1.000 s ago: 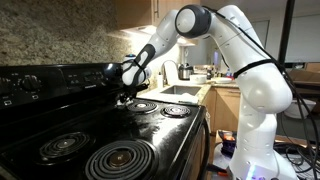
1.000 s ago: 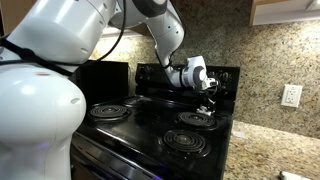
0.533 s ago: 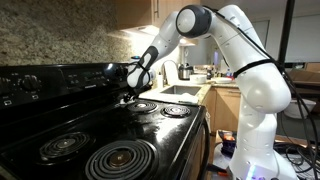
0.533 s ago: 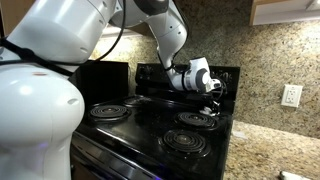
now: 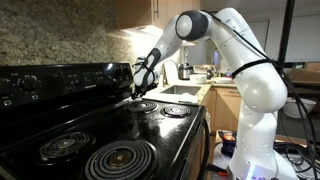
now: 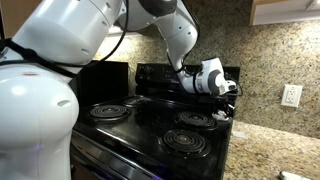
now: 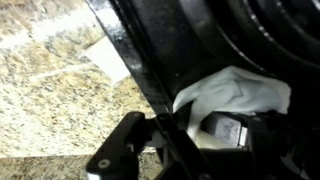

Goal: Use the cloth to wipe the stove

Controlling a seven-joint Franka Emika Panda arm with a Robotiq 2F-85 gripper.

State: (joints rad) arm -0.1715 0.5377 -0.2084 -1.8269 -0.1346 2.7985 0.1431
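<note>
At the rear corner of the stove [image 5: 70, 125], where its black top meets the granite bench [image 7: 50, 95], you have the tool [image 7: 178, 122] lowered close to the surface. In both exterior views the white arm reaches across the cooktop, with the tool [image 6: 232, 95] hanging beside the raised control panel [image 6: 160, 75] above the back coil burner [image 6: 195, 118].

Tool state: in the wrist view two dark fingers [image 7: 125, 150] enter from the lower edge nearly closed, with the cloth between them. The white cloth [image 7: 235, 92] lies crumpled on the stove top just inside its edge, bunched up between the fingers. The fingers are clamped on the fabric.

Cloth location: on the black surface at the stove's edge, directly under the tool and next to the granite bench. Neither exterior view shows it clearly.

Surroundings: four coil burners show on the cooktop, and a wall outlet [image 6: 291, 96] sits in the granite backsplash [image 6: 265, 55].
</note>
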